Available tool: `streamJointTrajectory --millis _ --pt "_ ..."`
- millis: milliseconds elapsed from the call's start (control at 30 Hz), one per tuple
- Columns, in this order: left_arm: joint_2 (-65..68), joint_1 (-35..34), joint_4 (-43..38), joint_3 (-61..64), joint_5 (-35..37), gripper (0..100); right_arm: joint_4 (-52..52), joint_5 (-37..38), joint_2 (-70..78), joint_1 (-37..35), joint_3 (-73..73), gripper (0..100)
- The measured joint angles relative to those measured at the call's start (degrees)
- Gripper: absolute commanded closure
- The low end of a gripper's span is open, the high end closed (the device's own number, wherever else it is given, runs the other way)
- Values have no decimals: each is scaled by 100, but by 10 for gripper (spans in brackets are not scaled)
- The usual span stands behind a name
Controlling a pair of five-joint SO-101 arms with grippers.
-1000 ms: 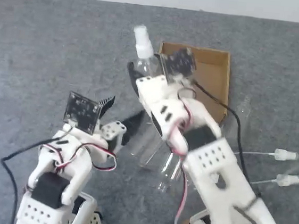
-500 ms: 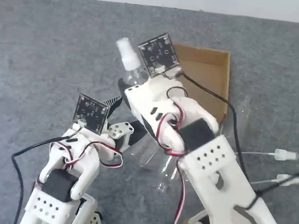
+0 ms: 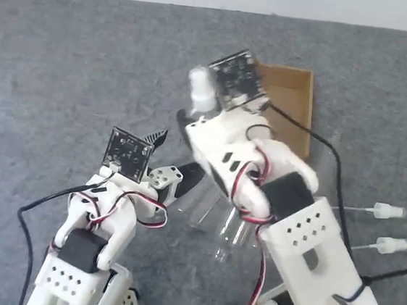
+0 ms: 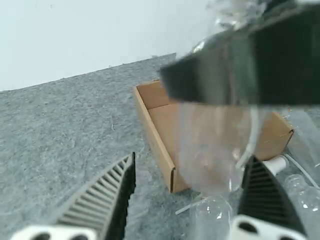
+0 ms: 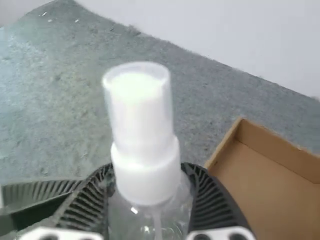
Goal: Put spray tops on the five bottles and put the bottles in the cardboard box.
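My right gripper (image 5: 145, 176) is shut on a clear bottle (image 5: 144, 220) that carries a white spray top (image 5: 141, 132). It holds the bottle upright above the table, just left of the cardboard box (image 3: 294, 104). In the high view the spray top (image 3: 201, 90) shows beside the right wrist and the right gripper (image 3: 192, 120). My left gripper (image 4: 191, 162) is open, its fingers (image 4: 107, 200) on either side of the held bottle's lower body (image 4: 215, 150) without touching it. The left gripper (image 3: 176, 157) sits low, in front of the right one.
Two topless clear bottles (image 3: 212, 206) lie on the grey carpet under the right arm, and another lies at the box's right (image 3: 330, 157). Two loose spray tops (image 3: 385, 211) with long tubes lie at far right. The box (image 4: 156, 117) holds nothing visible.
The right gripper carried the capped bottle left, then back right. The left arm barely moved, its open fingers around the bottle's base.
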Motion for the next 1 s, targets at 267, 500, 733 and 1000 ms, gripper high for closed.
streamJointTrajectory --millis 267,500,733,1000 --pt "9 -325 0 44 0 893 -1582 0 536 905 0 993" --pt "9 -765 -53 53 0 989 -3253 0 2233 1354 -44 993" --pt "9 -765 -114 149 0 988 -3974 0 4123 1670 -1125 993" --pt "9 -756 -255 202 0 988 -4097 0 5565 1662 -1969 993"
